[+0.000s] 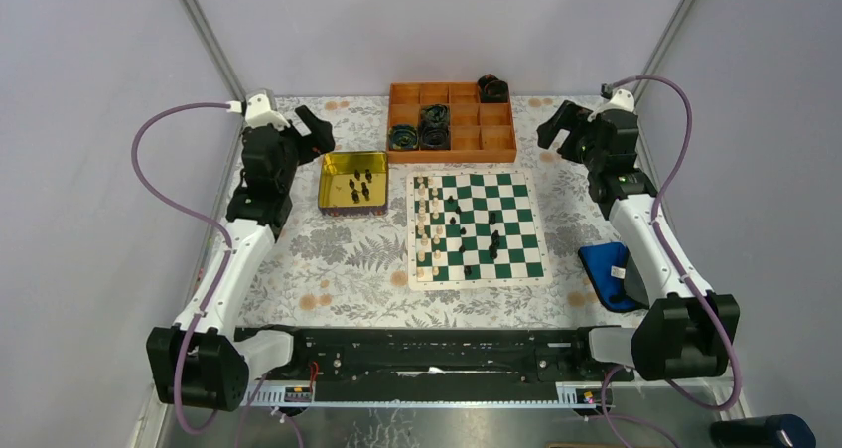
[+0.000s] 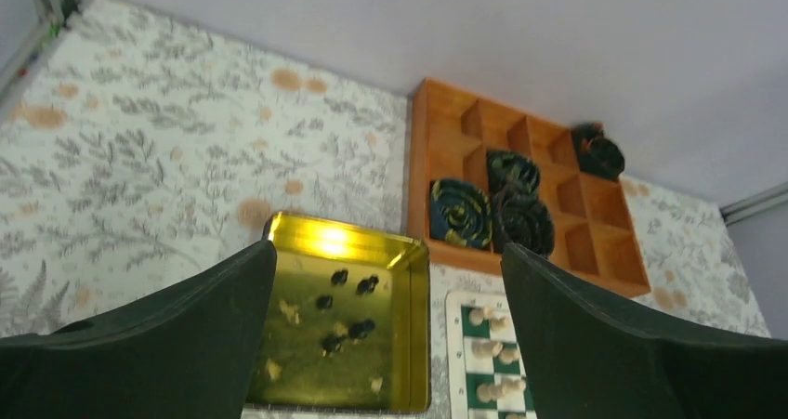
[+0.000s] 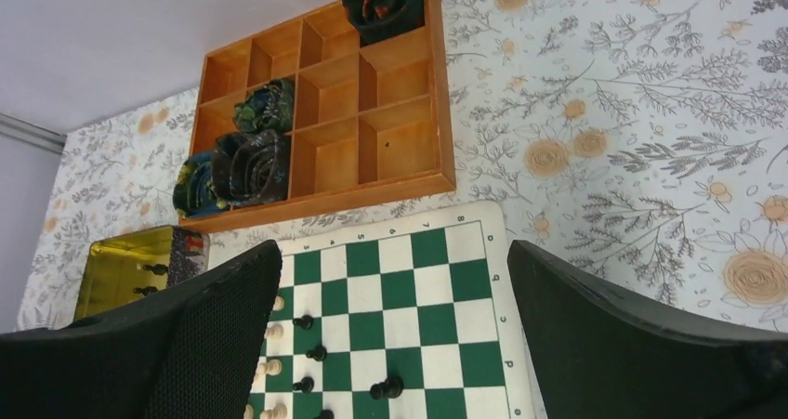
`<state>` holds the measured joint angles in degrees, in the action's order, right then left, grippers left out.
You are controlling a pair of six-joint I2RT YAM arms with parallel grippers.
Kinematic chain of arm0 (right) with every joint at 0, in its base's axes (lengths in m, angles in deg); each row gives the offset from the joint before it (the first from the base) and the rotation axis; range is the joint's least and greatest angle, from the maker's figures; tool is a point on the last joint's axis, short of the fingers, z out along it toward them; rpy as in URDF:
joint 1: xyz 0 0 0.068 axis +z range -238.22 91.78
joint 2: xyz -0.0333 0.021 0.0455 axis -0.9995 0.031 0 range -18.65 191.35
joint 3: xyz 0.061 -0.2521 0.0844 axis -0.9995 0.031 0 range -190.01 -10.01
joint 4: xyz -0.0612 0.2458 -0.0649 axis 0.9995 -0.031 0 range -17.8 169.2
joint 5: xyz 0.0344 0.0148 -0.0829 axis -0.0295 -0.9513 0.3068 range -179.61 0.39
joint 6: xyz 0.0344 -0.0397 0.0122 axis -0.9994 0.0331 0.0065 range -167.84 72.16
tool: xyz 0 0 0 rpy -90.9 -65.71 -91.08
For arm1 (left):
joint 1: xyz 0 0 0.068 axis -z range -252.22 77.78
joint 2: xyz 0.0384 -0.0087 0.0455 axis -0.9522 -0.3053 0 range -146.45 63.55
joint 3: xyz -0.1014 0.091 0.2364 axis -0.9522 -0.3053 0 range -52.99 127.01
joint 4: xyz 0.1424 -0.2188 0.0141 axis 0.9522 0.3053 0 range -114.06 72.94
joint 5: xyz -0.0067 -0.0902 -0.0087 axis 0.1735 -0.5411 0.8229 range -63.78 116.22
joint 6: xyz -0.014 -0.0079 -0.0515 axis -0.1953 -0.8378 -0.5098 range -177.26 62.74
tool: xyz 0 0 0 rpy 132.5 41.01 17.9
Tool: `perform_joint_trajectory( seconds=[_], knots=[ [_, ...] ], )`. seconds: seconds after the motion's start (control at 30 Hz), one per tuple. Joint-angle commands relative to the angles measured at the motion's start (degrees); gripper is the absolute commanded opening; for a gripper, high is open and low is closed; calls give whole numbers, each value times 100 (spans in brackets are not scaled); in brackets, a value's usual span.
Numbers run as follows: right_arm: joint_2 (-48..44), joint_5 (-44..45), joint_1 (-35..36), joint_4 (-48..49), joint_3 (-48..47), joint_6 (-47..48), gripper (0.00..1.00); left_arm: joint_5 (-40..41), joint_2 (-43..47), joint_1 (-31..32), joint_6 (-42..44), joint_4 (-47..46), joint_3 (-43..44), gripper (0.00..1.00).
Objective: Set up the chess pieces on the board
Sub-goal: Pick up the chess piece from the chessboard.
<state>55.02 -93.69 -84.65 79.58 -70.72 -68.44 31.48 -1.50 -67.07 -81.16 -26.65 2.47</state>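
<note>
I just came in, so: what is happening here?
Two robot arms are setting up chess. The left gripper and the right gripper both hang open, holding nothing. White pieces line one edge of the board, a few black pieces sit mid-board, and others lie in the yellow tin.

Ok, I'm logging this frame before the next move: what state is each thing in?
left gripper: open, empty
right gripper: open, empty
yellow tin: lidless, holding loose black pieces
board: flat, partly set
cream pieces: lined along the board's left side
board's black pieces: scattered mid-board
orange tray: most compartments empty
fabric rolls: coiled, in the tray
</note>
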Motion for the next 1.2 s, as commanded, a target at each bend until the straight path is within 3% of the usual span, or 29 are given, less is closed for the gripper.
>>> perform_joint_trajectory(
  seconds=[0.0,0.1,0.37,0.5,0.57,0.87,1.03,1.17],
  knots=[
    [-447,103,109,187,93,241,100,-53,41,127,-144,531,-65,99],
    [-502,-157,124,445,333,420,100,248,-51,384,-20,887,57,99],
    [16,-1072,218,554,51,635,100,1662,-616,1790,348,1826,556,98],
    [194,-976,544,59,-72,940,85,1993,-742,2173,329,2173,679,98],
    [253,-732,830,-217,-11,1044,84,1994,-728,2212,224,2312,691,98],
    [334,56,1798,-1850,22,1431,48,1606,-647,2279,7,2648,567,97],
    [295,64,1970,-2049,357,1402,38,1440,-661,2331,-140,2612,309,96],
    [473,55,2093,-2061,461,1408,36,1322,-654,2359,-233,2459,113,96]
  ],
)
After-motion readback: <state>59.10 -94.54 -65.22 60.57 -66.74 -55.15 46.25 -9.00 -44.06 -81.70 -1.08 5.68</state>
